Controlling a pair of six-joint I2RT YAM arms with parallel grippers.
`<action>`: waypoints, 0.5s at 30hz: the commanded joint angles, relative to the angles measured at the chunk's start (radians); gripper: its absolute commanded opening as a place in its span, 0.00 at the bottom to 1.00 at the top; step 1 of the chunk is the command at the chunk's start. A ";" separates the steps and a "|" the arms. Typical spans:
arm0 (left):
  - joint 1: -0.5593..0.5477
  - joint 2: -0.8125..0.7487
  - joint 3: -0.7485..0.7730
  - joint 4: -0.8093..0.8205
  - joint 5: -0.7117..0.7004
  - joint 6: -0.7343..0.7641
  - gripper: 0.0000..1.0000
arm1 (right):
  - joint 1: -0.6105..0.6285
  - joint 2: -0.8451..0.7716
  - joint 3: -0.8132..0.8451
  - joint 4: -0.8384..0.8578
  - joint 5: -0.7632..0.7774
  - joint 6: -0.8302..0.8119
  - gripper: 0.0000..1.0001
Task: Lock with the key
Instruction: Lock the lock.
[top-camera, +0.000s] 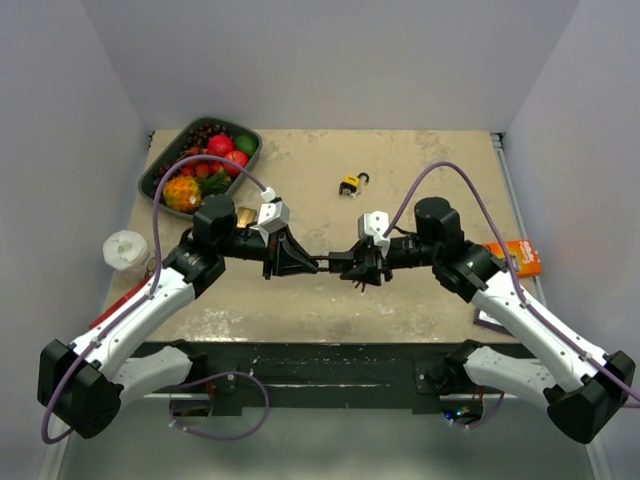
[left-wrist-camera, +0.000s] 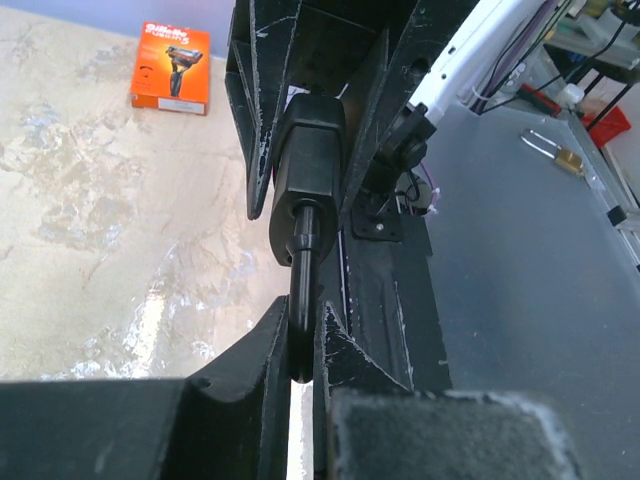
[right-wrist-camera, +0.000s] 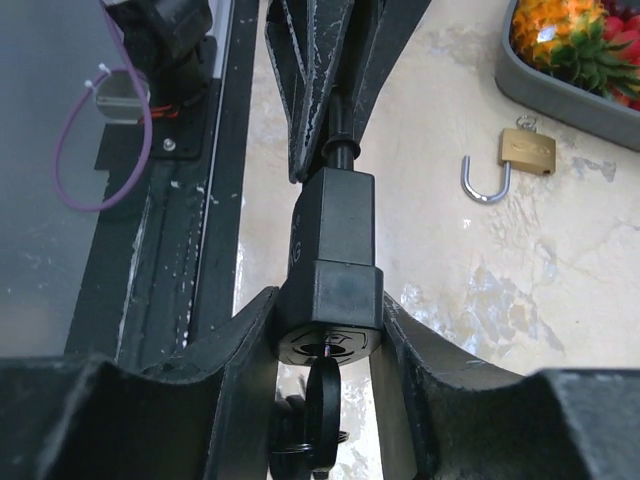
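A black padlock (top-camera: 332, 263) hangs in the air between my two grippers over the table's near middle. My right gripper (top-camera: 357, 268) is shut on its square body (right-wrist-camera: 335, 250). A key with a black head (right-wrist-camera: 322, 405) sticks in the keyhole at the body's bottom, between my right fingers (right-wrist-camera: 240, 360). My left gripper (top-camera: 298, 262) is shut on the padlock's thin black shackle (left-wrist-camera: 303, 290), which shows pinched between its fingers (left-wrist-camera: 265, 350). The body also shows in the left wrist view (left-wrist-camera: 310, 150), with the right gripper's fingers around it.
An open brass padlock (right-wrist-camera: 522, 152) lies on the table near the grey fruit tray (top-camera: 158, 170). A yellow and black padlock (top-camera: 352, 184) lies at the middle back. An orange razor box (top-camera: 517, 258) is at the right edge, a white cup (top-camera: 125, 250) at the left.
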 joint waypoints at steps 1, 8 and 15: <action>0.005 -0.047 0.004 0.216 0.010 -0.076 0.00 | 0.011 -0.010 -0.001 0.082 -0.054 0.062 0.32; 0.003 -0.057 0.000 0.269 0.011 -0.116 0.00 | 0.011 -0.013 -0.015 0.121 -0.072 0.115 0.39; 0.003 -0.046 -0.011 0.357 0.005 -0.195 0.00 | 0.011 -0.012 -0.019 0.140 -0.083 0.140 0.42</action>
